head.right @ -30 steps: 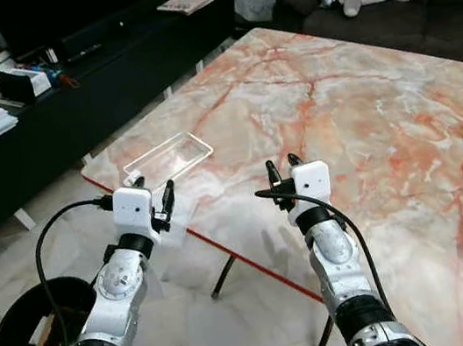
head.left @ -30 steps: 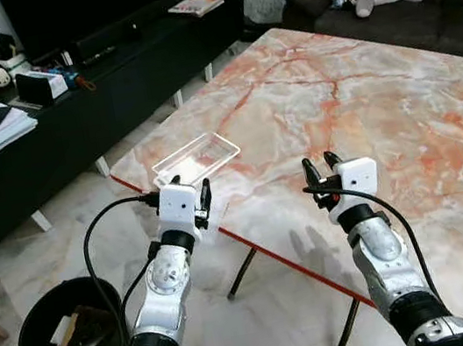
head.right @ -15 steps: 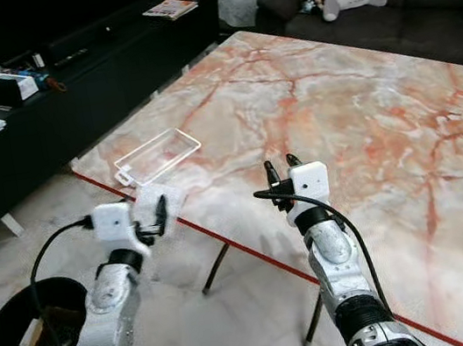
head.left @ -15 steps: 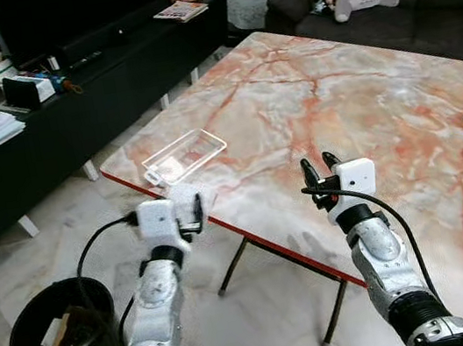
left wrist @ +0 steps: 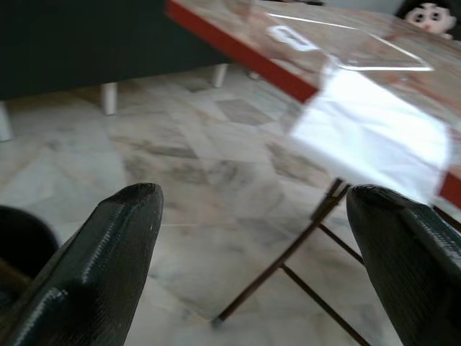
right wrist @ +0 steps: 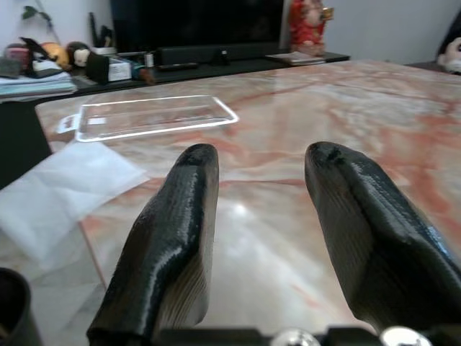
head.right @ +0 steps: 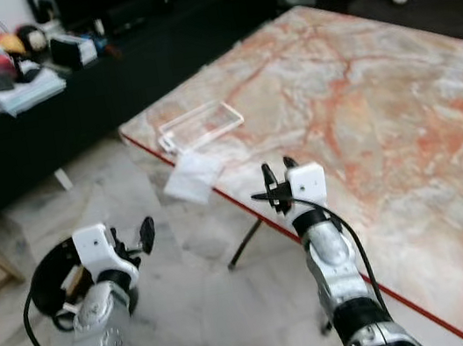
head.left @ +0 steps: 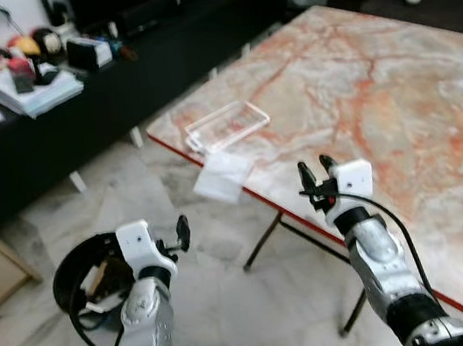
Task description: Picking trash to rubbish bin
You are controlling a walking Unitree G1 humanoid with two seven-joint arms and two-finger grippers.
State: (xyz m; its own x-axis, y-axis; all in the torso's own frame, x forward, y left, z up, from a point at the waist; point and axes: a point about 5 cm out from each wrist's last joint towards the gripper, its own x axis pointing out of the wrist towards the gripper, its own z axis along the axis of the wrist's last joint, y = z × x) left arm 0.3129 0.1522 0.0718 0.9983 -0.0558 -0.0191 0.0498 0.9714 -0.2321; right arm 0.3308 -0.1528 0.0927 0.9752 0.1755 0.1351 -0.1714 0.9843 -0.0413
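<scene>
The left gripper hangs open and empty near the bin, so the overhanging white paper may slip off the table; the right gripper is seemingly open.

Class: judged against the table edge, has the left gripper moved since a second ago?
Yes. The left gripper has pulled back from the table edge, down towards the bin on the floor.

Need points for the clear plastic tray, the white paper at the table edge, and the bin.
clear plastic tray (head.left: 226, 125), left eye view, middle of its flat base
white paper (head.left: 222, 177), left eye view, centre of the sheet
bin (head.left: 66, 281), left eye view, left rim
</scene>
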